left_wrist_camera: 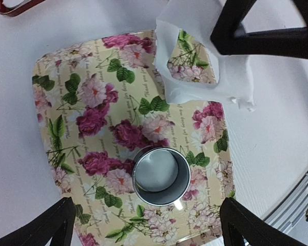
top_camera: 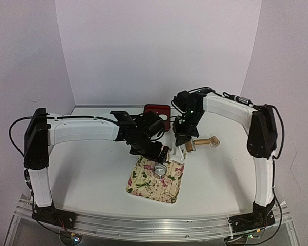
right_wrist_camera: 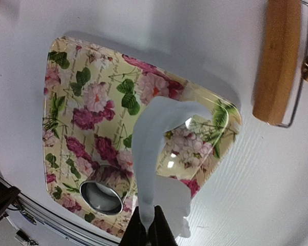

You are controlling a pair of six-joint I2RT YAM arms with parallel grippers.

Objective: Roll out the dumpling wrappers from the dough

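Note:
The ragged white dough sheet (right_wrist_camera: 153, 148) with a round hole hangs lifted above the far right corner of the floral mat (left_wrist_camera: 82, 118). My right gripper (right_wrist_camera: 148, 231) is shut on its edge. The sheet also shows in the left wrist view (left_wrist_camera: 231, 84) and in the top view (top_camera: 177, 156). A small metal ring (left_wrist_camera: 180, 190) stands on the mat with one round white dumpling wrapper (left_wrist_camera: 155, 170) lying inside it. My left gripper (left_wrist_camera: 146, 223) is open and empty, hovering over the ring with its fingers (left_wrist_camera: 46, 228) on either side of it.
A wooden rolling pin (right_wrist_camera: 277, 56) lies on the table right of the mat; it also shows in the top view (top_camera: 204, 143). A red tray (top_camera: 157, 114) sits at the back. The table's front edge (left_wrist_camera: 297, 205) runs close to the mat.

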